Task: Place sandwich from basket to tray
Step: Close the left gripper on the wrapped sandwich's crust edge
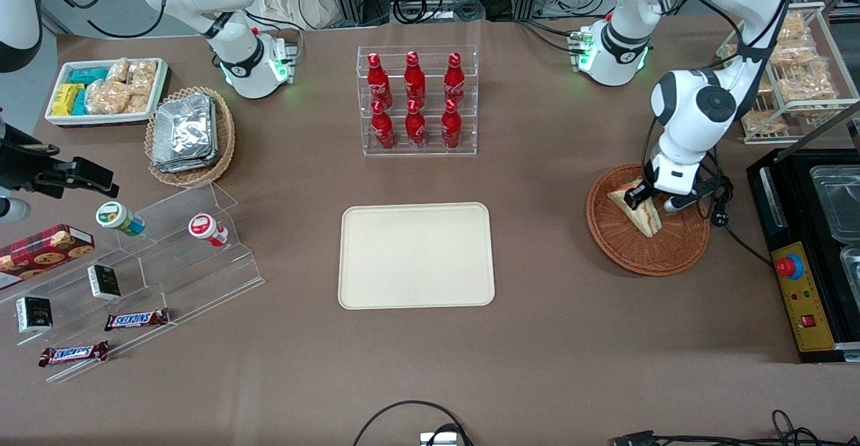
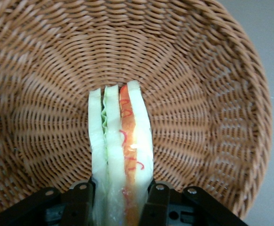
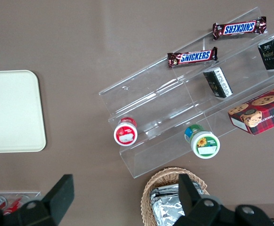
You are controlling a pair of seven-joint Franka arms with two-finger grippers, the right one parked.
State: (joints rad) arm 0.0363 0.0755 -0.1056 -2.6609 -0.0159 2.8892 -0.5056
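The sandwich (image 1: 643,216), a white-bread wedge with red and green layers on its edge, lies in the reddish-brown woven basket (image 1: 645,261) toward the working arm's end of the table. My gripper (image 1: 650,201) reaches down into the basket and is shut on the sandwich. In the left wrist view the sandwich (image 2: 120,132) stands on edge between the two black fingers (image 2: 82,200), which press against both of its bread faces, and the basket (image 2: 198,94) weave fills the background. The cream tray (image 1: 416,256) sits bare at the table's middle, well apart from the basket, and the tray (image 3: 9,113) also shows in the right wrist view.
A black machine (image 1: 806,258) stands close beside the basket, at the working arm's end. A clear rack of red bottles (image 1: 416,100) is farther from the camera than the tray. An acrylic shelf with snacks (image 1: 134,278) and a tan basket of foil packs (image 1: 190,136) lie toward the parked arm's end.
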